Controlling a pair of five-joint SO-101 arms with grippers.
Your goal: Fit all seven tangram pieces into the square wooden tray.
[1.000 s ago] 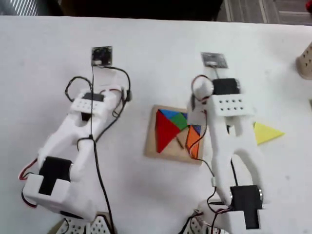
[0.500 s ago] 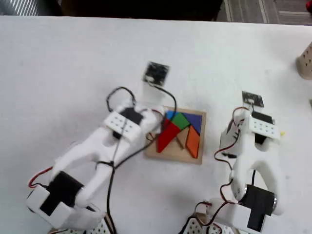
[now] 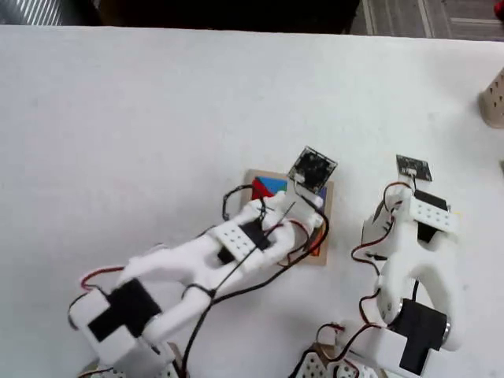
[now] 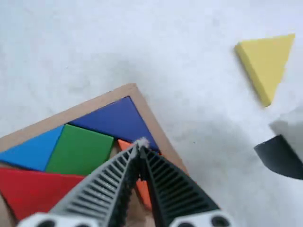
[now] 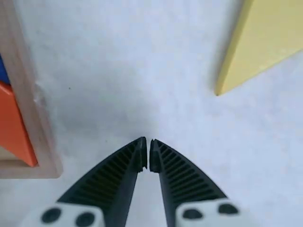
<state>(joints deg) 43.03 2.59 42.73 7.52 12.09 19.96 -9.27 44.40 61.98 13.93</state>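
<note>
the square wooden tray [image 4: 71, 115] is seen lying flat a little right of the middle of the table [image 3: 118, 118], its pale rim framing five flat matte pieces. counted there are one red triangle [image 4: 33, 189], one dark blue triangle [image 4: 116, 120], one green square [image 4: 78, 150], one light blue piece [image 4: 31, 151] and one orange piece [image 5: 12, 123]. one yellow triangle [image 4: 267, 61] is found on the white top toward the table's right edge. the left gripper [image 4: 141, 147] is held closed and empty over the orange piece. the right gripper [image 5: 147, 153] is closed on nothing beside the tray's corner.

Yellow triangle [image 4: 266, 64]; pale wooden tray [image 4: 152, 127]
</note>
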